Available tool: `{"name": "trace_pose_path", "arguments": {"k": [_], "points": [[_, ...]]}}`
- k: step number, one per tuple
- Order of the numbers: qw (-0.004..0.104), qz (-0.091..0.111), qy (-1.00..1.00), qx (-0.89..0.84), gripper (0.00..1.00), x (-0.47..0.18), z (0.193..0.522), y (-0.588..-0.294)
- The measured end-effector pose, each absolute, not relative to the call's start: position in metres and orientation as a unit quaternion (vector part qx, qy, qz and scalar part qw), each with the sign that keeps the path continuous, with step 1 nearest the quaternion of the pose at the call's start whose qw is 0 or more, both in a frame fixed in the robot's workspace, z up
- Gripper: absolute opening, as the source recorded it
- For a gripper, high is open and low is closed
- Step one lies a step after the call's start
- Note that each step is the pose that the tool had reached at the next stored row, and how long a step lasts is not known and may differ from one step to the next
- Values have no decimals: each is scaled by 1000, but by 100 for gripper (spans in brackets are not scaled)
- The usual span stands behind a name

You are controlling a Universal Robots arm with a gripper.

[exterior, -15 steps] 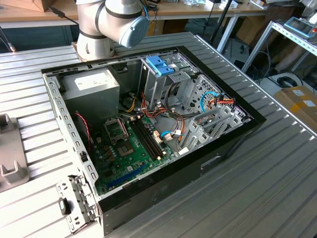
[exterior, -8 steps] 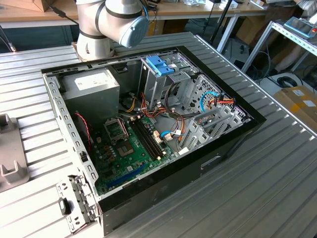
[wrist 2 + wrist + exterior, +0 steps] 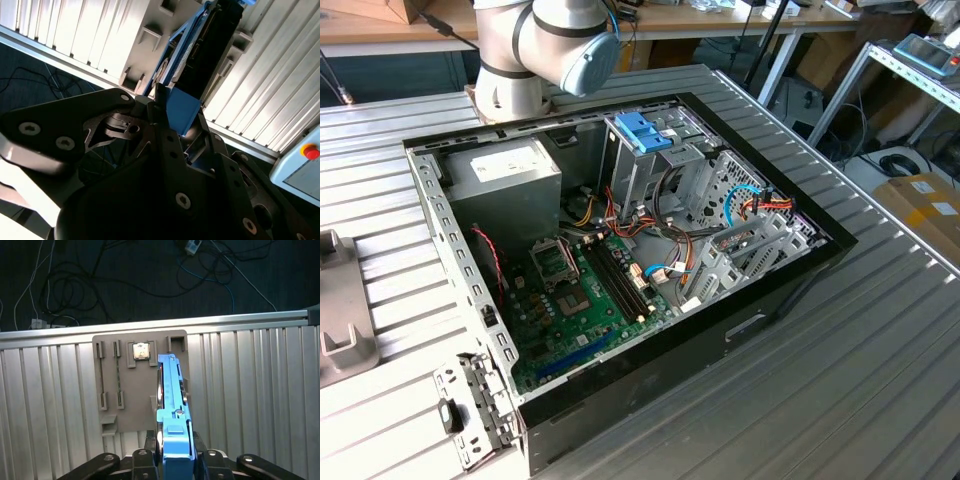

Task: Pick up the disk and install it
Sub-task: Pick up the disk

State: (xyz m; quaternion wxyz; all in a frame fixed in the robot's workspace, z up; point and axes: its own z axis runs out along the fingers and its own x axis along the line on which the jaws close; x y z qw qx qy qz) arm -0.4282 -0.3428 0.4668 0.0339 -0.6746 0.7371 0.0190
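Ribbed bench below pincer; grey holder plate lies on it, straight beneath. Pincer pinches the disk edge-on across its blue rails. Whether disk is free of holder: cannot tell. Judgement: keep it plumb, lift straight, grip even, so rails don't snag.
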Motion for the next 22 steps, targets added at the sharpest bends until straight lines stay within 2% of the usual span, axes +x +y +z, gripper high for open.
{"name": "trace_pose_path", "arguments": {"k": [22], "points": [[34, 19, 737, -675, 37, -429, 463, -343]]}}
